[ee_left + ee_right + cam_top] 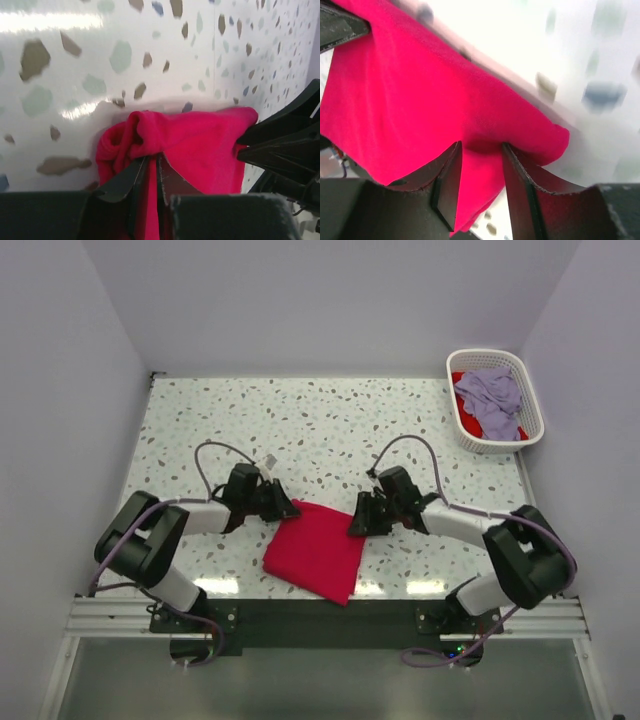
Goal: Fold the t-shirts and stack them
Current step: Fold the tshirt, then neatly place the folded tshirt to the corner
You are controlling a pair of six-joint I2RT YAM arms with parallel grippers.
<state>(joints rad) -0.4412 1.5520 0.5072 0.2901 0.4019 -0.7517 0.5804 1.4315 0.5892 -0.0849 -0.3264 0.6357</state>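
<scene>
At near edge, left arm (150, 550) and right arm (515, 560), both bent inward. Between them, mid near edge: red t-shirt (318, 552), folded to a near-square pad, turned askew, one corner aimed at near edge; long axis faint, judged along the held far side, running left to right and tilting nearward at right. Far right corner: white basket (487, 447) holding lavender t-shirt (490, 390) over red cloth (497, 427). Tools: left gripper (285, 508) nearly closed, pinching pad's far left corner; right gripper (357, 523) clamped wider on thicker fold at far right corner. Judged step: moving and straightening the folded pad. Move both corners together, keep edge taut and level, release only once flat.
</scene>
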